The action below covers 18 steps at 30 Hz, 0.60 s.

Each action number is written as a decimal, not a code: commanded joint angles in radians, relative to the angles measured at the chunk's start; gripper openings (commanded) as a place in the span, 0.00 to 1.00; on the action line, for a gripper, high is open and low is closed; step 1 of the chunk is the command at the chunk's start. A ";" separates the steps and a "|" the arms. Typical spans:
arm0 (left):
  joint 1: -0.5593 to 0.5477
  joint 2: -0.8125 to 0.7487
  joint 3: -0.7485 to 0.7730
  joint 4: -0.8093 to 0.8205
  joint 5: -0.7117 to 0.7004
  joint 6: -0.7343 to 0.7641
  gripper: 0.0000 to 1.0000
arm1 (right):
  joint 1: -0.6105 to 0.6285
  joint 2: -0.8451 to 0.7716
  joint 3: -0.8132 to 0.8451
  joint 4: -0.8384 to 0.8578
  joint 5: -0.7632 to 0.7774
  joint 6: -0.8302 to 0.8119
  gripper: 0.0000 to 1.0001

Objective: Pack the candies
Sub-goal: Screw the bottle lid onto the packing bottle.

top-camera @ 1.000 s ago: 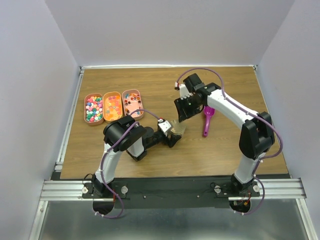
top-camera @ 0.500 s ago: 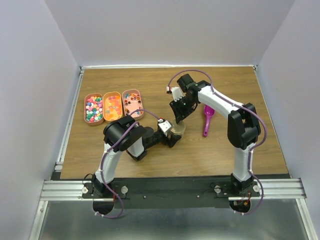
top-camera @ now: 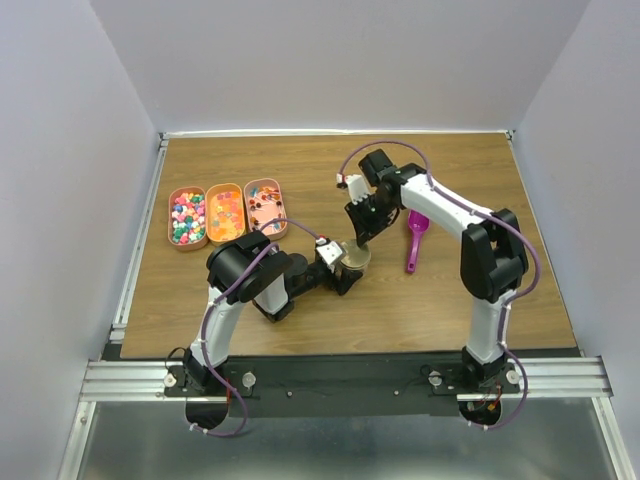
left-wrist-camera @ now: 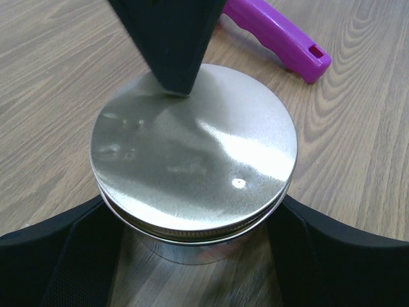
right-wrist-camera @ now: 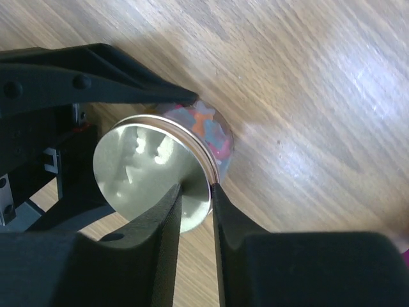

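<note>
Right now the jar (top-camera: 353, 258) stands upright near the middle of the table (top-camera: 480, 200), with its silver lid (left-wrist-camera: 192, 147) on top. The left gripper (left-wrist-camera: 192, 246) holds the jar's clear body below the lid, one dark finger against each side, at 9 and 3 o'clock in the left wrist view. The right gripper (right-wrist-camera: 195, 198) hangs over the jar from about 1 o'clock in the top view. Its fingers (right-wrist-camera: 167, 220) are drawn close together and pinch the lid's far rim, one tip on the lid's flat top and the other outside the edge. Some of the candies (right-wrist-camera: 211, 131) show through the jar's wall just under the lid. More candies fill three peach trays (top-camera: 170, 222) set side by side, well apart from the jar at about 10 o'clock. A magenta scoop (top-camera: 415, 238) lies flat on the wood at roughly 3 o'clock from the jar, near it but not touching.
</note>
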 commanded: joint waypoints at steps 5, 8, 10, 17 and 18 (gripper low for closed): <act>0.003 0.056 -0.024 0.450 -0.015 -0.054 0.73 | 0.045 -0.105 -0.242 0.059 0.019 0.224 0.27; 0.003 0.054 -0.024 0.449 -0.020 -0.054 0.73 | 0.068 -0.134 -0.296 0.121 0.028 0.313 0.24; 0.003 0.054 -0.024 0.449 -0.021 -0.057 0.73 | 0.085 -0.160 -0.314 0.148 0.030 0.370 0.23; 0.003 0.054 -0.027 0.449 -0.028 -0.058 0.73 | 0.109 -0.232 -0.388 0.198 0.071 0.450 0.22; 0.003 0.054 -0.028 0.450 -0.029 -0.058 0.73 | 0.108 -0.243 -0.391 0.195 0.102 0.458 0.22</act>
